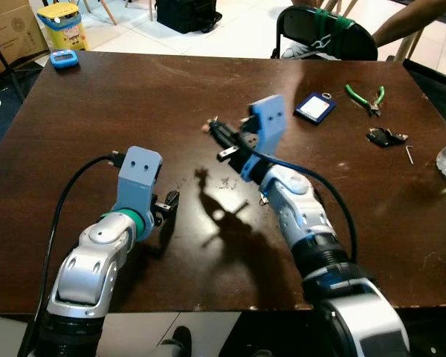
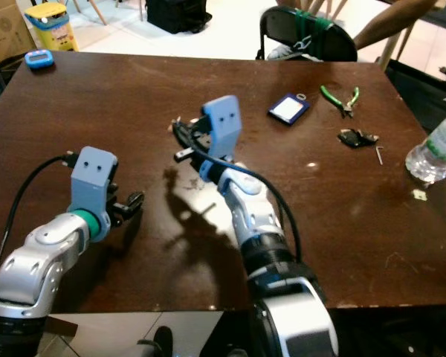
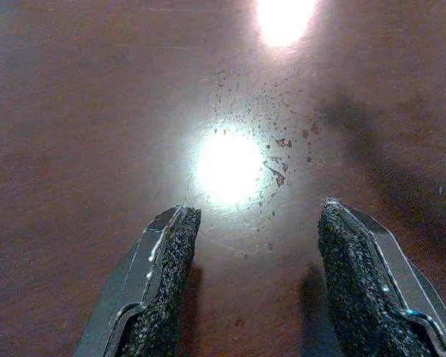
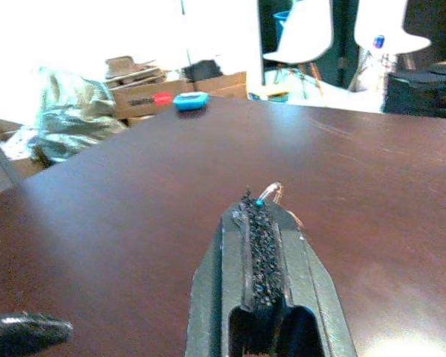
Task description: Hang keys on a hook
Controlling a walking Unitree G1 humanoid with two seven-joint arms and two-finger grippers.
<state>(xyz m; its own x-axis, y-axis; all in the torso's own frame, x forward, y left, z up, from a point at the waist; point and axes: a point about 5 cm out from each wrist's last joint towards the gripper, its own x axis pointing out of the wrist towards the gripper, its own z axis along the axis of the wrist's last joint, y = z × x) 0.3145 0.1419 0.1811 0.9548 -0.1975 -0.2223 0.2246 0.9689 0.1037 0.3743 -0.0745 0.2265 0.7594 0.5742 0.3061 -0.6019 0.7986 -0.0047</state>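
Keys (image 4: pixel 271 193) pinched at the right end effector's (image 1: pixel 217 132) closed tips, lifted above the brown surface (image 1: pixel 97 104). Left end effector (image 3: pixel 256 279) spread wide, empty, low over bare wood. No hook visible; grip best kept firm while searching.

Dark brown table (image 1: pixel 97 119), glossy, light glare and small specks mid-surface. Blue card holder (image 1: pixel 314 106) on far right part. Green-handled pliers (image 1: pixel 366 97) just beyond it toward right edge. Small black object (image 1: pixel 386 137) near pliers, thin metal key-like bit (image 1: pixel 409 154) beside it. Clear plastic bottle (image 2: pixel 436 152) at right edge. Small blue device (image 1: pixel 63 59) at far left corner. Yellow bin (image 1: pixel 63 24) on floor beyond. Black chair (image 1: pixel 325 35) behind table, person's arm (image 1: pixel 409 18) over it.
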